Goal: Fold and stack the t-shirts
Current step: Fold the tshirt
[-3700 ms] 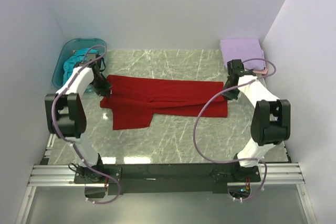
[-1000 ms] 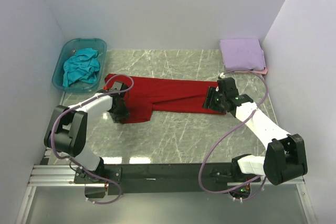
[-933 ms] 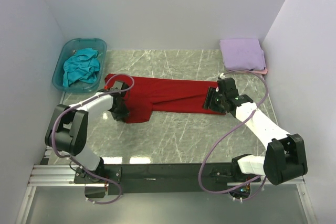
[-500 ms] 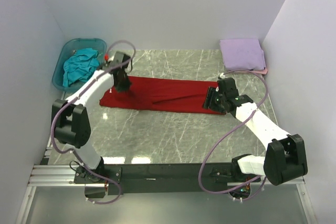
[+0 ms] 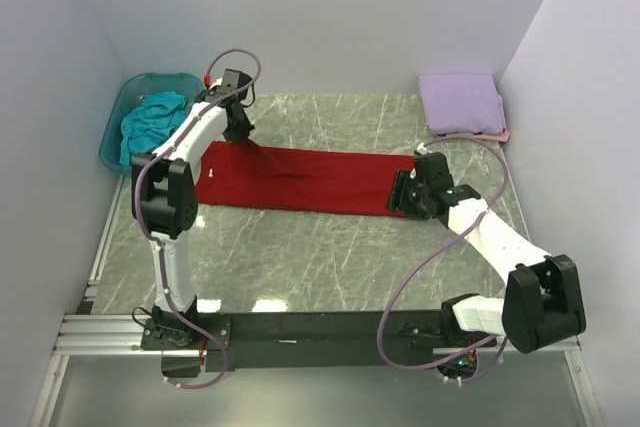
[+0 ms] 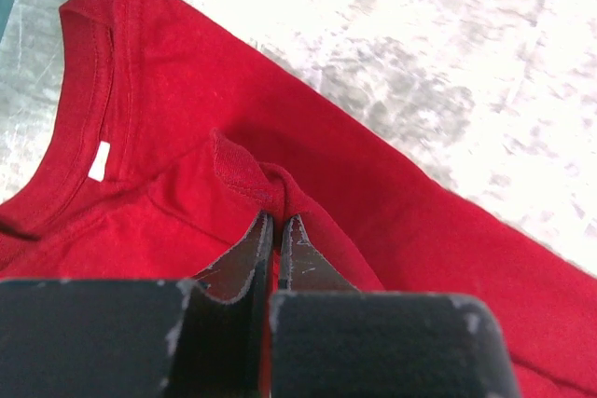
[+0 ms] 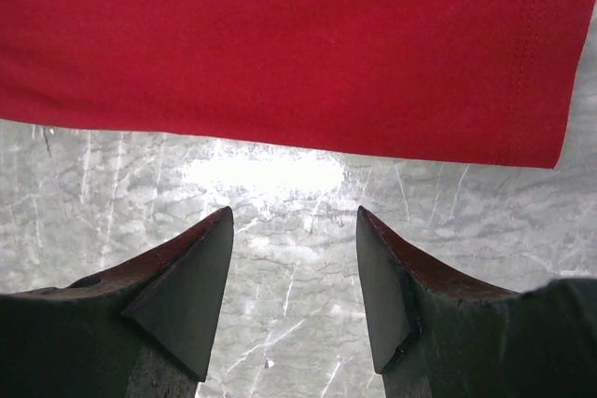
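The deep red t-shirt [image 5: 310,179] lies as a long strip across the marble table, and the left wrist view shows its collar [image 6: 84,109] and white label [image 6: 100,160]. At the strip's far left edge my left gripper [image 5: 243,137] is shut on a raised fold of the red t-shirt [image 6: 373,174]; its fingertips [image 6: 261,230] pinch the cloth. My right gripper [image 5: 400,197] stands open at the strip's right end. Only bare marble lies between its fingers [image 7: 201,258], and the red hem [image 7: 280,44] runs just beyond the tips.
A teal t-shirt [image 5: 150,122] lies crumpled in the translucent tub [image 5: 150,79] at the far left. At the far right corner a folded lavender t-shirt [image 5: 460,102] rests on a pale pink one [image 5: 497,134]. Walls close in on three sides.
My left gripper shut on the red sleeve at the near edge. It carried the sleeve up and over to the far edge, narrowing the shirt into a strip. The right arm moved and its gripper opened.
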